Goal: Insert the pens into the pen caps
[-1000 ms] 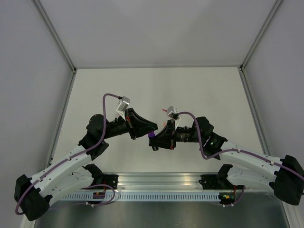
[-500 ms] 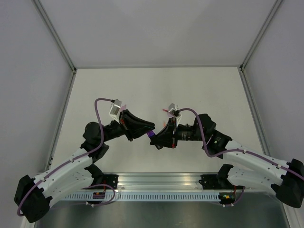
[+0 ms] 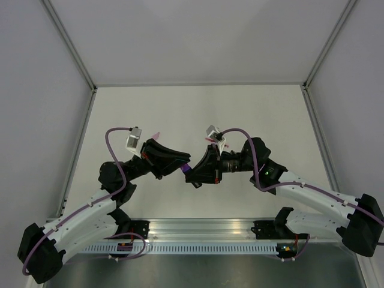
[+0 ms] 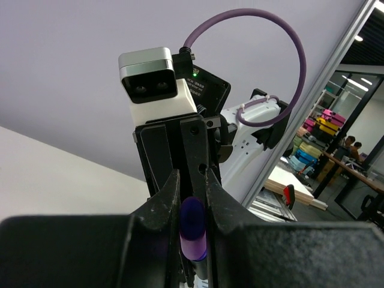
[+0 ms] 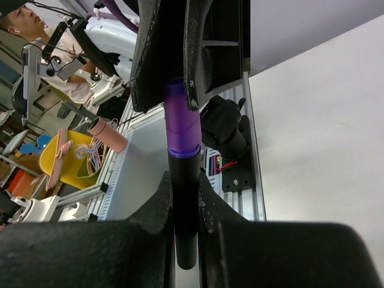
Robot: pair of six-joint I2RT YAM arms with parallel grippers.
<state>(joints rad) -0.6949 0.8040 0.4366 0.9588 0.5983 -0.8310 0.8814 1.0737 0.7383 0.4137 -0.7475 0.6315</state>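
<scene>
The black-bodied pen (image 5: 185,207) is clamped upright in my right gripper (image 5: 185,186). The purple cap (image 5: 181,123) sits on the pen's upper end, and its top lies between the fingers (image 5: 157,57) of my left gripper. In the left wrist view my left gripper (image 4: 193,192) is shut on the purple cap (image 4: 193,231), with the pen's dark body just below it. In the top view the two grippers, left (image 3: 183,165) and right (image 3: 194,173), meet tip to tip above the table's middle, the purple cap (image 3: 187,170) between them.
A small pink item (image 3: 155,133) lies on the table behind the left wrist. A small orange-red item (image 3: 209,139) lies behind the right wrist camera. Grey walls close off the table (image 3: 270,114) on three sides. An aluminium rail (image 3: 204,231) runs along the near edge.
The left wrist has shifted left and the left wrist camera has swung left. The two grippers have stayed close together, with the purple cap still between them.
</scene>
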